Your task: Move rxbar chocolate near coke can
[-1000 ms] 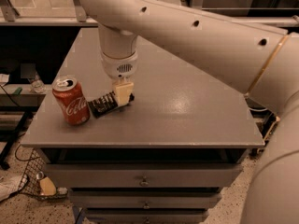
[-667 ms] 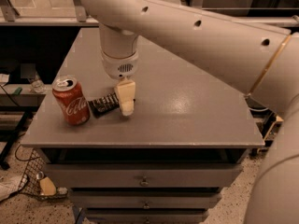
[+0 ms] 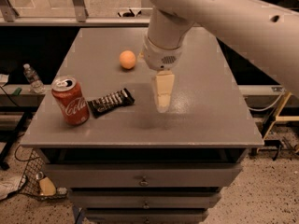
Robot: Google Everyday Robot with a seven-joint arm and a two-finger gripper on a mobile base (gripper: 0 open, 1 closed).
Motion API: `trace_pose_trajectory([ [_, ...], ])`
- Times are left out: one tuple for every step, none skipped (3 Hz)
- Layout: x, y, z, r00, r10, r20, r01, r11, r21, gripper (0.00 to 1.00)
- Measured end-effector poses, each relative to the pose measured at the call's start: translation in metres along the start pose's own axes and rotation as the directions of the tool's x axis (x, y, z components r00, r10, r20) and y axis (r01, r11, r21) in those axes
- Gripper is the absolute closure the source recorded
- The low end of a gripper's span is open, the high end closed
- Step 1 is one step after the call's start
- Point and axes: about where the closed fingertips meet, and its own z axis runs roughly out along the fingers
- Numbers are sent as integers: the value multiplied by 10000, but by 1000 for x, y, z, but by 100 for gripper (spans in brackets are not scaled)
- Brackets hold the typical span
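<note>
The rxbar chocolate (image 3: 110,102), a flat black bar with white lettering, lies on the grey table top (image 3: 205,111). It lies just right of the coke can (image 3: 70,101), almost touching it. The red coke can stands upright near the table's front left corner. My gripper (image 3: 161,107) hangs from the white arm above the table, right of the bar and clear of it. It is open and holds nothing.
A small orange ball (image 3: 127,59) lies on the table behind the bar, left of my wrist. The table has drawers (image 3: 145,181) below its front edge. A water bottle (image 3: 32,78) stands on the floor to the left.
My gripper has let go of the bar and moved up and to the right, away from it. The bar stays beside the can.
</note>
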Motion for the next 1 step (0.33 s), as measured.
trace_pose_trajectory([
  [54, 10, -10, 9957, 844, 394, -846, 9964, 30, 0],
])
